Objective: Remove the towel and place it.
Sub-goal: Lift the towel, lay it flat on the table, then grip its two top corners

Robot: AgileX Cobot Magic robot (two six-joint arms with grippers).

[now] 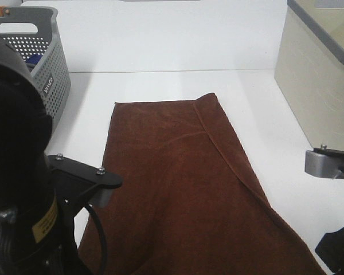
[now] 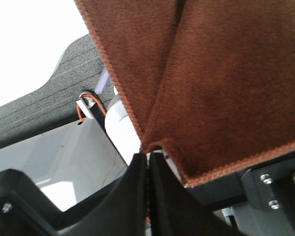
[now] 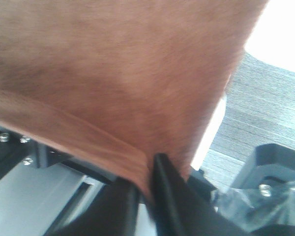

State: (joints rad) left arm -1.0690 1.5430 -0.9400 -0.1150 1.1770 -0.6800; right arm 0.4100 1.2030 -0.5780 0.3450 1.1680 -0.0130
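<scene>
The dark brown towel (image 1: 183,172) is spread lengthwise on the white table (image 1: 160,40), its far end flat with one long edge folded over. Its near end runs off the bottom of the exterior view between my two arms. In the left wrist view my left gripper (image 2: 147,162) is shut on a hemmed corner of the towel (image 2: 221,73), which hangs from the closed fingers. In the right wrist view my right gripper (image 3: 150,172) is shut on the towel's edge (image 3: 113,64), with the cloth draped over it. Neither gripper's tips show in the exterior view.
A grey perforated basket (image 1: 40,63) with a blue cloth inside stands at the back left. A beige open-topped bin (image 1: 321,74) stands at the back right. My left arm (image 1: 17,172) blocks the near left; part of the right arm (image 1: 332,163) shows at the right edge.
</scene>
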